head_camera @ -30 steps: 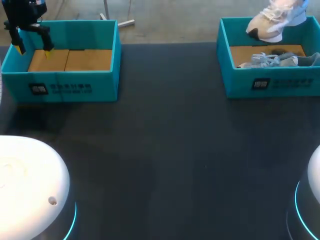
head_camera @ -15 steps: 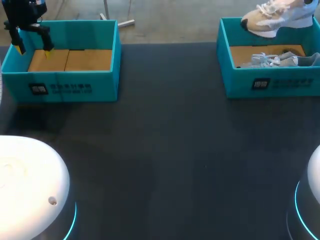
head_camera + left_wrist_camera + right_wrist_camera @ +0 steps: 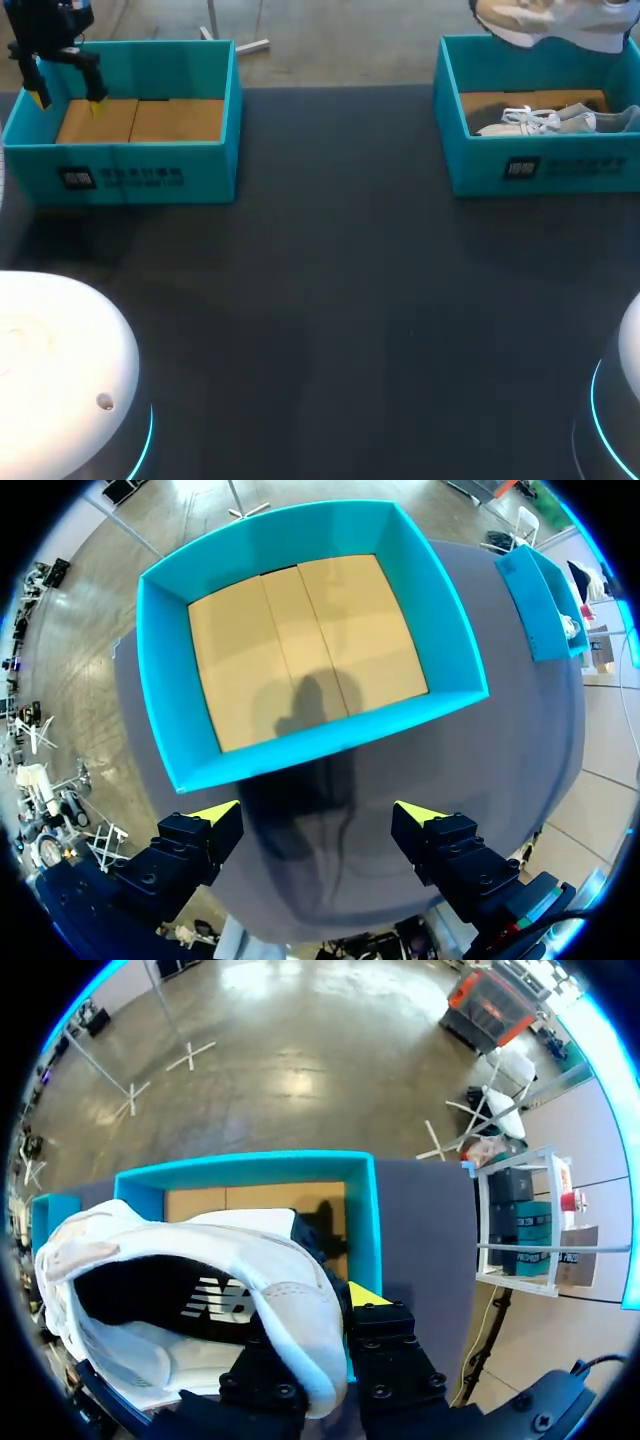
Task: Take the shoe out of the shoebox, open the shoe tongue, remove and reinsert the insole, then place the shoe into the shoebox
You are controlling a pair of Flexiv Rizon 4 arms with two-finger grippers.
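Right gripper point(image 3: 322, 1312) pinches the white shoe point(image 3: 560, 25) at its collar, holding it above the right shoebox point(image 3: 480, 168). The return looks nearly done; lowering and release seem left.

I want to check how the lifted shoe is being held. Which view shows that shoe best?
The right wrist view: the shoe shows close up, its heel collar at the right gripper. The head view catches only part of it, cut off above the shoebox. The left wrist view does not show it.
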